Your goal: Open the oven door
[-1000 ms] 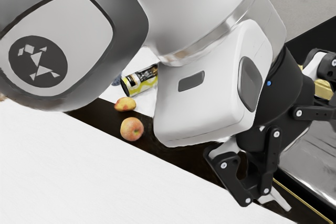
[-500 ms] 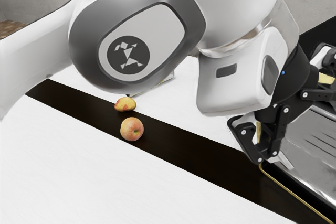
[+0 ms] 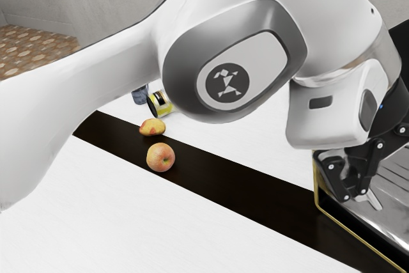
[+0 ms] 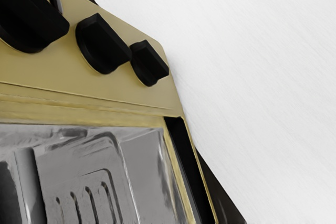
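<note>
White tabletop (image 3: 96, 215) below, fingers (image 3: 374, 201) spread wide near the oven (image 4: 37, 72).

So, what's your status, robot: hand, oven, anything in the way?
Gripper close by the oven. Door: can't tell if open or shut. Apple and can well off from the gripper, apparently not in the way.

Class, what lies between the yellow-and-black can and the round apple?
The exterior view shows a yellow-red fruit between the can and the apple.
</note>
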Motion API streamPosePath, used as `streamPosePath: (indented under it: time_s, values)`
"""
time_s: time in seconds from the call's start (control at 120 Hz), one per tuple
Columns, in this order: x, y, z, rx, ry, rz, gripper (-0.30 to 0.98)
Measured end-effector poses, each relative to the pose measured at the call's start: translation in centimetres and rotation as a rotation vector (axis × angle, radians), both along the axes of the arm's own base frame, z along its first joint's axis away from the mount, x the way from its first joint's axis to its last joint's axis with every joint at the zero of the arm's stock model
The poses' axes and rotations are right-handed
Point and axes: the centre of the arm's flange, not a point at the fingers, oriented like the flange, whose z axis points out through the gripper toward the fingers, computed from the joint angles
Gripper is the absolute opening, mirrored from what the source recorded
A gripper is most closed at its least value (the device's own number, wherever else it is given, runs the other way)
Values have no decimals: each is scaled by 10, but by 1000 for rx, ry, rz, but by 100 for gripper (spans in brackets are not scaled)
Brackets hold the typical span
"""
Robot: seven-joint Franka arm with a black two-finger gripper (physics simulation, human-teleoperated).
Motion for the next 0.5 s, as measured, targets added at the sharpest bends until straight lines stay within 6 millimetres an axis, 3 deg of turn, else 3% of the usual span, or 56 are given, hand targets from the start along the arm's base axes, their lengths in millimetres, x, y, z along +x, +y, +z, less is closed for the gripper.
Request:
streamPosePath:
  time_s: [0.367,0.5]
  values:
    - [25,-1,-20,10,8,-15,68]
    - [27,1,-16,12,-5,-12,68]
